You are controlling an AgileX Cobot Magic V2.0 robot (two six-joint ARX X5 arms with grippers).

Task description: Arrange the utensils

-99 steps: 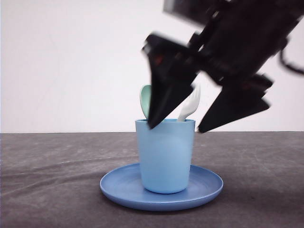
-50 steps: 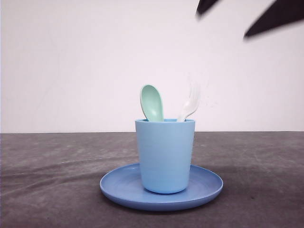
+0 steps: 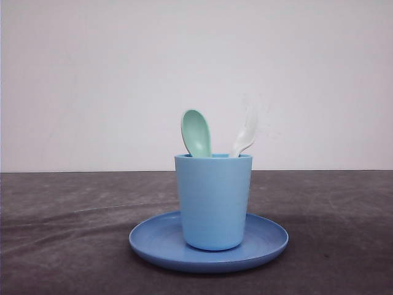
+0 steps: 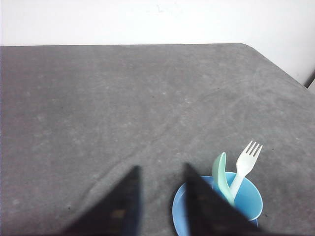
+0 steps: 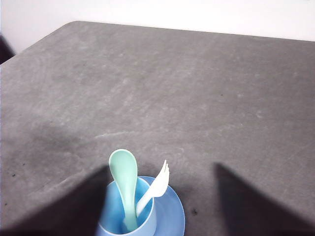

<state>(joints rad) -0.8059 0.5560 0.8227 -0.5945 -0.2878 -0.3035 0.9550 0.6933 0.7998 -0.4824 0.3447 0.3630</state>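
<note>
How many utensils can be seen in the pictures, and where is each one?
2. The mint-green spoon stands in the light blue cup, bowl up, on the left. The white fork stands in the same cup, tines up, on the right. None seems hidden.

Spoon (image 3: 196,133) and fork (image 3: 245,136) upright in cup (image 3: 214,200)

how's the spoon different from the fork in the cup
The spoon is pale mint green; the fork is white. The spoon ends in a smooth oval bowl, the fork in four tines, counted in the left wrist view. In the front view the spoon stands on the left side of the cup, the fork on the right, looking blurred. Both stand handle-down in that cup, heads above its rim.
</note>
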